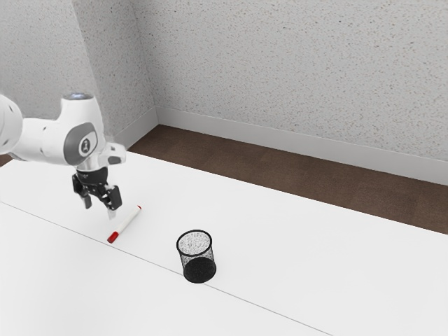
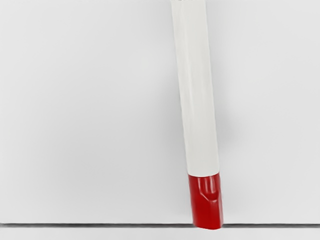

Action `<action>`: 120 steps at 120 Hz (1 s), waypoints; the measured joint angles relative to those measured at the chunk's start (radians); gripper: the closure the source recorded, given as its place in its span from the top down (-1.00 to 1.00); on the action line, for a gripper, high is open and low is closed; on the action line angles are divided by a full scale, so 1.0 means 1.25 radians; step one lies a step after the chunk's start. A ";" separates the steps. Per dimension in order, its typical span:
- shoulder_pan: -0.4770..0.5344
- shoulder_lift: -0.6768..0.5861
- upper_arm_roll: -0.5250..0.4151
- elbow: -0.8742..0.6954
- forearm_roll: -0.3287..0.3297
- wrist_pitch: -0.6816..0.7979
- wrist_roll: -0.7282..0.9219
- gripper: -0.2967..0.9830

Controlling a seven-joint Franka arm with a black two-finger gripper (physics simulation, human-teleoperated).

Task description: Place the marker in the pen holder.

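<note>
Claw [image 1: 99,208] above white table [image 1: 301,259], speckled walls [image 1: 280,70].

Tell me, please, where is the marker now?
On the exterior view's left side, the marker lies on the white table, between the raised gripper and the pen holder, its red cap at the thin seam.

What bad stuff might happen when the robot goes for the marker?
The marker is lying down and looks round, so the open pincer might nudge it and make it roll. It probably needs turning upright too, or it could catch on the pen holder. That holder looks light, so a bump might tip it over.
</note>
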 joint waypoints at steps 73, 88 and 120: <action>-0.077 -0.048 0.002 -0.160 0.036 0.129 0.016 0.51; -0.060 -0.017 0.002 -0.149 0.030 0.165 0.019 0.51; -0.042 0.035 0.000 -0.125 -0.074 0.195 0.046 0.51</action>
